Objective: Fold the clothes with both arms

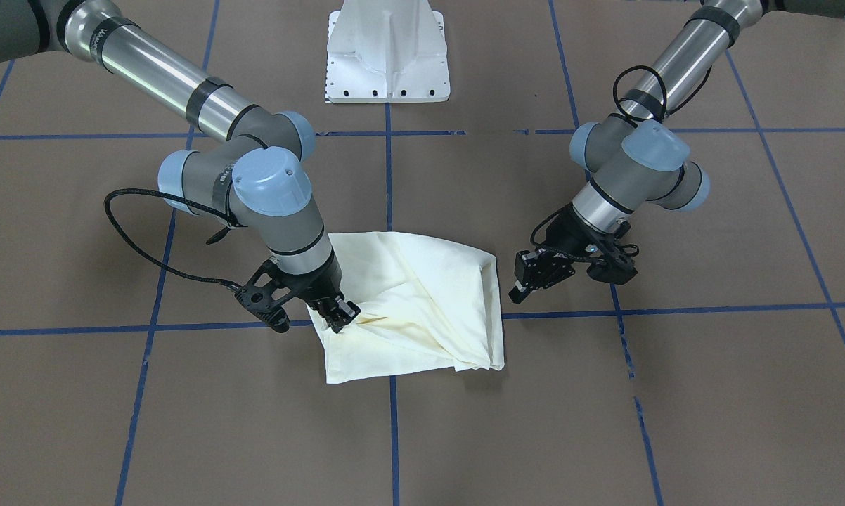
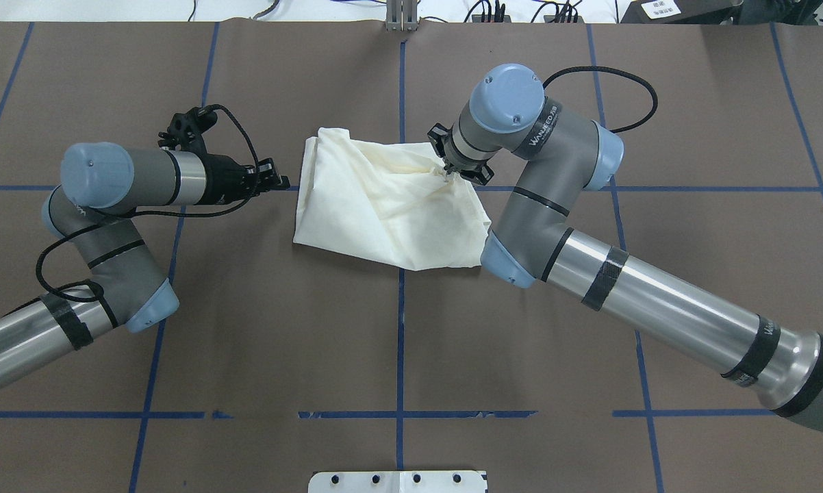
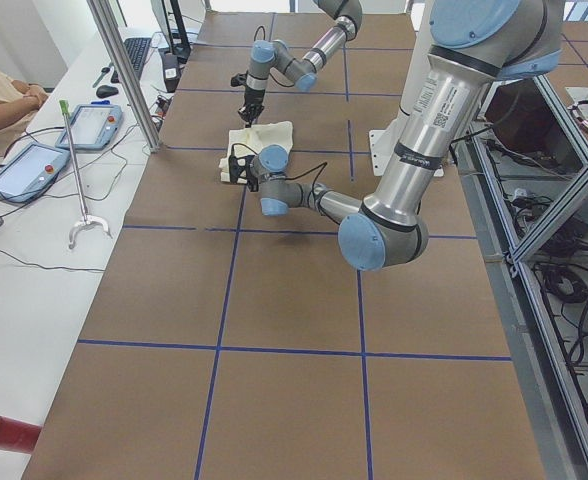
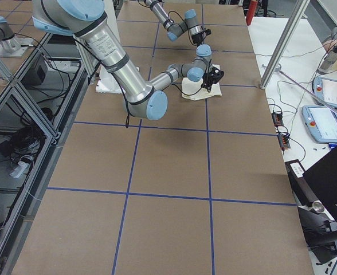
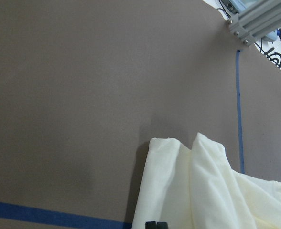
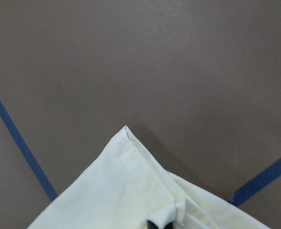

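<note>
Left arm (image 2: 110, 257): elbow folded, wrist slanted down.
Left pincer (image 2: 279, 182): pointed down at a slant, tips just beside the T-shirt (image 1: 422, 295) edge, apart from it; jaws shut.
Right arm (image 2: 658, 301): stretched out, wrist aimed steeply down.
Right pincer (image 1: 343, 318): jaws clamped on a T-shirt fold.

A cream-white T-shirt (image 2: 384, 205) lies folded into a rumpled, roughly square bundle (plain side up) at the counter's (image 2: 247, 329) middle. Seen from overhead, the right arm (image 2: 555, 205) points down at its 2 o'clock corner, jaws pinching puckered cloth; the left arm (image 2: 131, 178) slants down at 9 o'clock, jaws just clear of the edge.
</note>
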Robot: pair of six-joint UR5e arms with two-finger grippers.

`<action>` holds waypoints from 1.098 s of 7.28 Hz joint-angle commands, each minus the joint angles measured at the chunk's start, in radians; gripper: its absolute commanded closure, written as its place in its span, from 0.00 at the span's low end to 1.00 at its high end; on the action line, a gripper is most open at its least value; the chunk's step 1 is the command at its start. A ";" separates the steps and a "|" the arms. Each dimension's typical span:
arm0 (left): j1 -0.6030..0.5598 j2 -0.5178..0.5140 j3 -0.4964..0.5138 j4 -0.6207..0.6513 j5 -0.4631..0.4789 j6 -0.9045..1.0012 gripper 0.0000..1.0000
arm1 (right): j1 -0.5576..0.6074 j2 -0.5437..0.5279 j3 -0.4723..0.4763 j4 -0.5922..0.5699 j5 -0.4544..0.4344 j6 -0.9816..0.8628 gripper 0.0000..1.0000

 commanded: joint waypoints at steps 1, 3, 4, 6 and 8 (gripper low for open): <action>0.002 -0.029 0.034 -0.022 -0.095 0.009 1.00 | 0.000 0.001 0.001 0.000 0.000 0.000 1.00; 0.002 -0.040 0.046 -0.025 -0.159 0.021 1.00 | 0.000 0.003 0.003 0.002 0.000 0.003 1.00; -0.002 -0.035 0.051 -0.059 -0.229 0.050 1.00 | 0.000 0.003 0.004 0.002 0.000 0.003 1.00; -0.001 -0.040 0.059 -0.112 -0.262 0.049 1.00 | 0.002 0.001 0.003 0.002 -0.002 0.000 1.00; -0.001 -0.026 0.071 -0.183 -0.314 0.050 1.00 | 0.002 0.000 0.003 0.002 -0.002 0.000 1.00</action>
